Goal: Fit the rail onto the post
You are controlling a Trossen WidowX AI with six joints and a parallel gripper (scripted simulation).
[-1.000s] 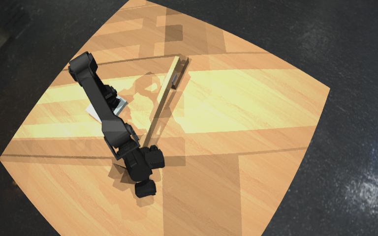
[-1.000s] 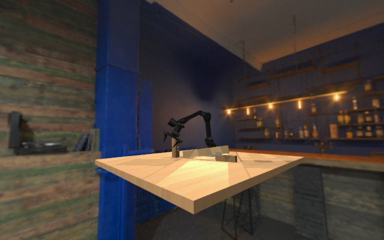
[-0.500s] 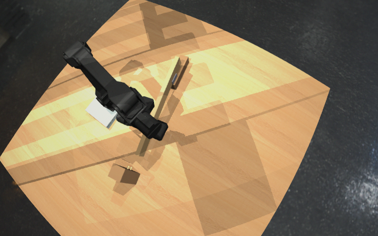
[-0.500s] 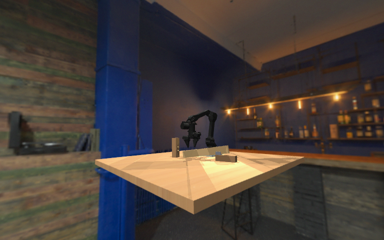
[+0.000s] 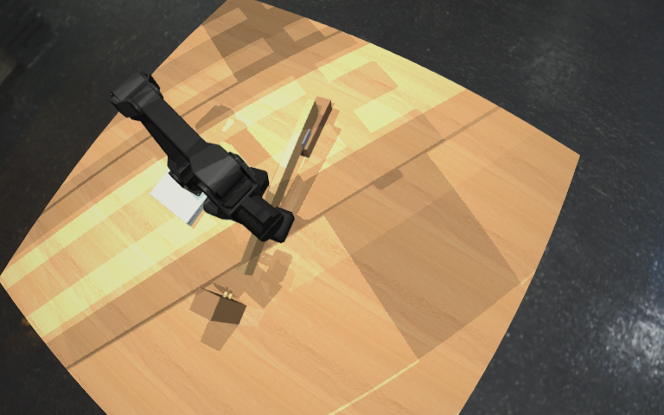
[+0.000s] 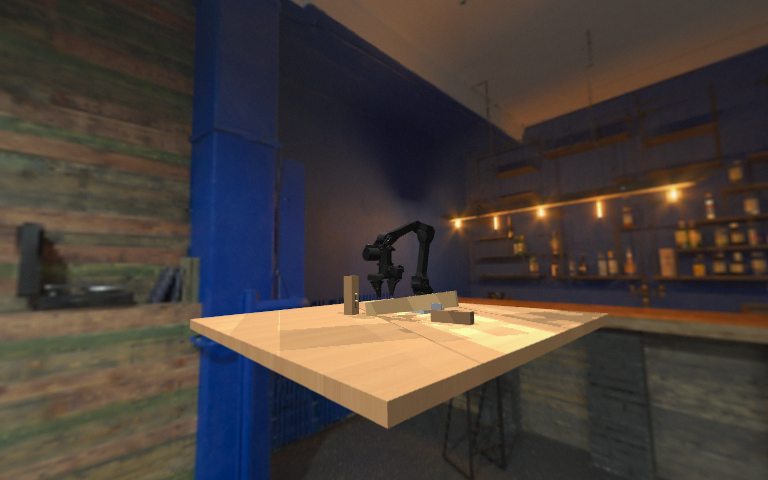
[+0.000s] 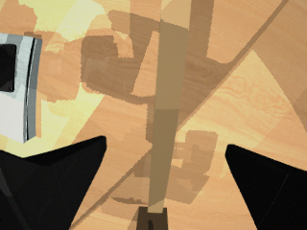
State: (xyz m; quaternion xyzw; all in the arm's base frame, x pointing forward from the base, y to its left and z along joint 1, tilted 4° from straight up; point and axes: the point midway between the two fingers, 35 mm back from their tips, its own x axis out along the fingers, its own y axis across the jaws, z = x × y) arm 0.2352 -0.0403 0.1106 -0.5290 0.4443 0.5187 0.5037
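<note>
Bottles [image 6: 629, 261] stand on wall shelves [image 6: 572, 277] in the exterior view, too blurred for us to read labels or contents. We note the table [image 5: 440, 303] [image 6: 317, 373] cut off at its lower corner from above. The rail [image 5: 251, 257] [image 6: 410, 303] [image 7: 169, 86] slopes, its low end short of the post [image 5: 229, 312] [image 6: 351, 295] [image 7: 152, 219] towards the lower-left edge; its raised end lies at the block [image 5: 323, 117] [image 6: 451, 316], nearer the upper-right edge. We cannot tell how deeply the bracket [image 5: 306, 138] [image 6: 436, 306] holds it. The pegs [image 5: 227, 295] [image 6: 355, 300] are exposed; the rail's end holes cannot be made out. From above, the arm [image 5: 181, 131] [image 6: 423, 249] covers part of the rail and hides the fingertips. We find the gripper [image 6: 385, 293] [image 7: 168, 148] open and empty above the rail, one finger either side in the wrist view.
</note>
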